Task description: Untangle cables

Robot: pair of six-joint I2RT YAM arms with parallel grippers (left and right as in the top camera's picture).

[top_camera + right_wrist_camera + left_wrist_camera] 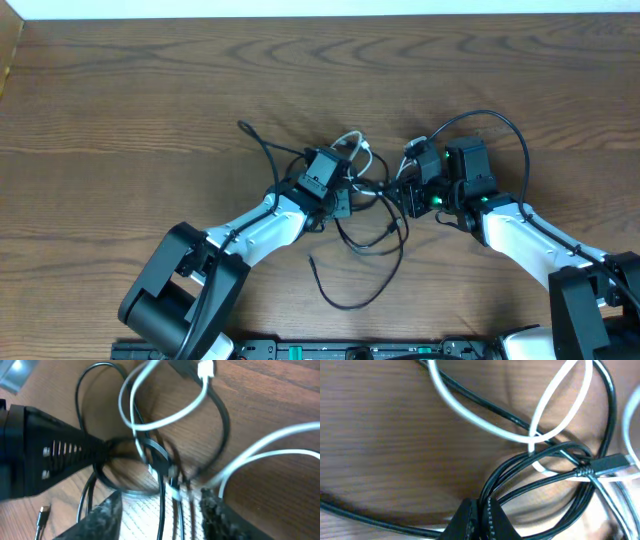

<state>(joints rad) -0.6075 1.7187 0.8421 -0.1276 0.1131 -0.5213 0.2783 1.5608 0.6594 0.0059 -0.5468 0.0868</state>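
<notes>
Both arms angle inward: left hand (480, 508) clamped on the black cable (520, 467), right hand (161, 499) spread apart astride the tangled white cable (170, 418).

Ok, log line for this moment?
phase: untangling | left gripper: shut on black cable | right gripper: open, straddling both cables | white cable: looped through black

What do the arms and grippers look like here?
White shells, black joints and bases on left arm and right arm, thin black wires alongside. Black left gripper and right gripper, ribbed finger pads; green lights at the right wrist.
</notes>
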